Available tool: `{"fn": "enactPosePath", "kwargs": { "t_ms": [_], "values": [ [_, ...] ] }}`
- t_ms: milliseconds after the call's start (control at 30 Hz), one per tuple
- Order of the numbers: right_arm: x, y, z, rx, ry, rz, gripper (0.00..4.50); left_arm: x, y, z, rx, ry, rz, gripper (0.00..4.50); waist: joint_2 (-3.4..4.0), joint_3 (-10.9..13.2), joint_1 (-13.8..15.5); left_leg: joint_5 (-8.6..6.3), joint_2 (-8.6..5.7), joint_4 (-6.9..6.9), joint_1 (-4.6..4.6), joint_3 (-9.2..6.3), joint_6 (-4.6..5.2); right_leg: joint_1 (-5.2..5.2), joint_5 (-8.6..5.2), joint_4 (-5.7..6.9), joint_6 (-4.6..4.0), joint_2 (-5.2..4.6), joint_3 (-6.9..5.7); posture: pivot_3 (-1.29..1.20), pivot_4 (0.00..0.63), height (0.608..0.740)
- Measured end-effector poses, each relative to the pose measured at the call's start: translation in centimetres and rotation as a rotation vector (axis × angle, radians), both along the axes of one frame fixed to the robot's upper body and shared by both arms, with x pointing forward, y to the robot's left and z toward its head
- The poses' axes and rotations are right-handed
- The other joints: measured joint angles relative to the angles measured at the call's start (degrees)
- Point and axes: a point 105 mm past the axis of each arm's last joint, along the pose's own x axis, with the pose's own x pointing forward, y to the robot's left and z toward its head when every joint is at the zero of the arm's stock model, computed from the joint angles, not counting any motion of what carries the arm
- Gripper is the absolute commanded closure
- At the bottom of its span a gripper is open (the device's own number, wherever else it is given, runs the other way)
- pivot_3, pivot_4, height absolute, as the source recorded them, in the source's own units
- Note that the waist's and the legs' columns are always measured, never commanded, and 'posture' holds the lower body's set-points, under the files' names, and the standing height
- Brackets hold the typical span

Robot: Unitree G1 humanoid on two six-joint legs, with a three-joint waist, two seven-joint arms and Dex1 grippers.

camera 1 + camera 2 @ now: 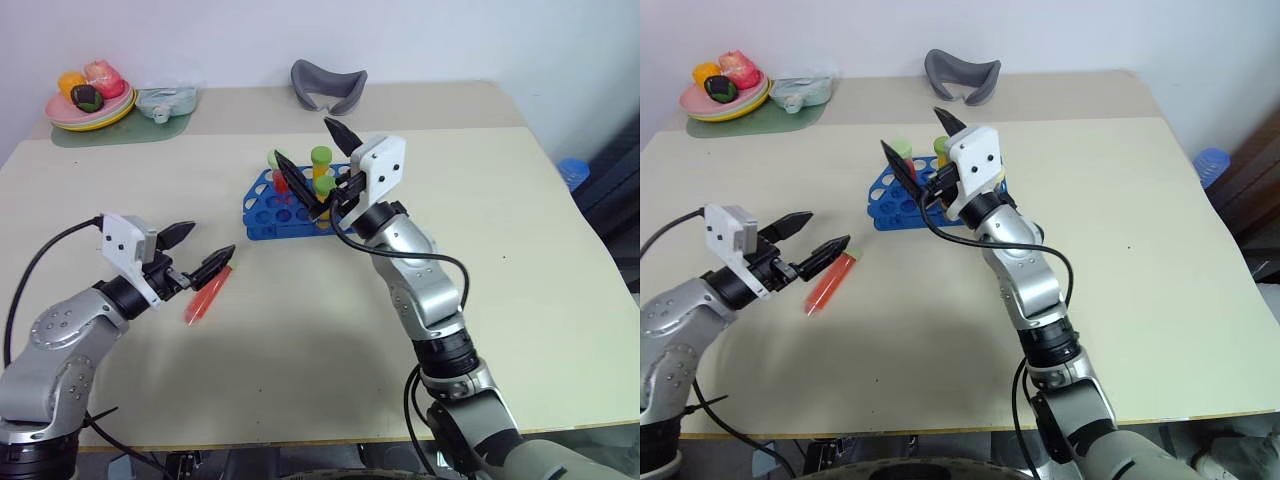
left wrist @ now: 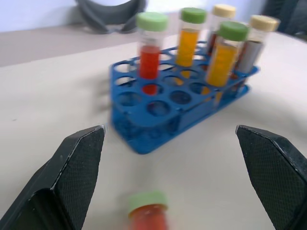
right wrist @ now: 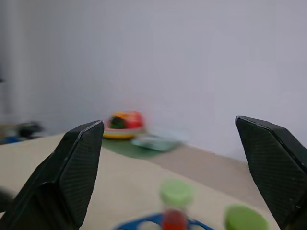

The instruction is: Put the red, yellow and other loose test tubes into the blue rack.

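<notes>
The blue rack [image 1: 262, 215] stands mid-table with several capped tubes upright in it: a red one [image 2: 149, 60], yellow ones [image 2: 188, 40] and two brown ones [image 2: 254, 48]. One loose red test tube [image 1: 208, 295] with a green cap lies flat on the table to the rack's left. My left gripper [image 1: 210, 241] hovers open just above that tube's capped end, pointing toward the rack, with nothing between its fingers. Tilted upward above the rack's near side, my right gripper [image 1: 303, 140] is open and empty, with the standing tubes just below it.
At the back left a plate of toy food [image 1: 90, 105] rests on a green mat [image 1: 120, 132], with a clear container [image 1: 165, 100] beside it. A grey curved object [image 1: 328, 87] lies at the back centre. The table's edge runs close on the right.
</notes>
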Motion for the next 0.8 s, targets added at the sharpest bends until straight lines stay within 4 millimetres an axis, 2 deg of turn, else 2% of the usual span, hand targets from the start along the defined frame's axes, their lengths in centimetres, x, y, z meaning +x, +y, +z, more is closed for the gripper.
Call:
{"fn": "enactPosePath", "kwargs": {
  "t_ms": [67, 133, 200, 267, 400, 567, 700, 800],
  "values": [
    [-1.3, -0.5, -0.1, -0.101, 0.004, 0.093, 0.03, 0.2, 0.1, 0.2, 0.026, 0.030, 0.027, 0.00, -0.01, 0.00, 0.20, 0.00, -0.02, 0.02, 0.00, -0.04, 0.00, 0.08, 0.00, -0.07, 0.00, -0.03, -0.04, 0.00, 0.150, 0.740],
    [-2.2, -1.4, -1.1, -0.195, 0.032, 0.149, 0.03, 0.5, 0.4, 0.4, 0.041, 0.062, 0.063, 0.00, -0.02, -0.01, 0.15, -0.01, -0.03, 0.01, 0.00, -0.05, 0.01, 0.11, 0.00, -0.09, 0.00, -0.04, -0.06, 0.00, 0.150, 0.740],
    [-3.0, -2.5, -3.0, -0.315, 0.086, 0.200, 0.03, 0.7, 0.6, 0.5, 0.082, 0.117, 0.089, 0.00, -0.02, -0.01, 0.10, -0.01, -0.03, 0.01, 0.00, -0.07, 0.02, 0.10, 0.00, -0.09, 0.00, -0.01, -0.07, 0.00, 0.150, 0.740],
    [-3.8, -4.5, -5.4, -0.449, 0.169, 0.246, 0.03, 0.8, 0.8, 0.1, 0.196, 0.208, 0.124, 0.00, -0.03, 0.00, 0.11, -0.01, -0.03, 0.00, 0.02, -0.08, 0.03, 0.13, -0.01, -0.14, 0.01, 0.00, -0.06, 0.00, 0.150, 0.740],
    [-5.2, -6.9, -8.6, -0.590, 0.298, 0.309, 0.03, 1.3, 0.8, -1.0, 0.254, 0.479, 0.174, 0.00, -0.07, 0.04, -0.01, -0.02, -0.06, 0.07, 0.06, -0.11, 0.03, 0.20, -0.01, -0.11, 0.01, 0.06, -0.07, 0.00, 0.150, 0.740],
    [-6.2, -6.9, -9.0, -0.629, 0.307, 0.360, 0.03, 0.8, 0.5, -3.5, 0.429, 0.707, 0.181, 0.00, -0.07, 0.05, -0.55, -0.03, -0.02, 0.00, 0.15, -0.11, 0.04, 0.20, -0.01, -0.08, 0.01, 0.09, -0.01, 0.00, 0.150, 0.740],
    [-6.8, -6.1, -9.0, -0.620, 0.307, 0.388, 0.03, 0.8, 0.6, -4.7, 0.502, 0.775, 0.190, 0.00, -0.12, 0.06, 0.15, -0.02, -0.04, 0.06, 0.11, -0.12, 0.03, 0.22, -0.01, -0.10, 0.00, 0.04, -0.03, 0.00, 0.150, 0.740],
    [-7.1, -5.8, -9.0, -0.616, 0.302, 0.397, 0.03, 1.2, 0.7, -4.7, 0.539, 0.780, 0.211, 0.00, -0.13, 0.06, 0.37, -0.02, -0.07, 0.07, 0.09, -0.11, 0.03, 0.23, -0.01, -0.13, 0.01, 0.00, -0.04, 0.00, 0.150, 0.740]
  ]
}}
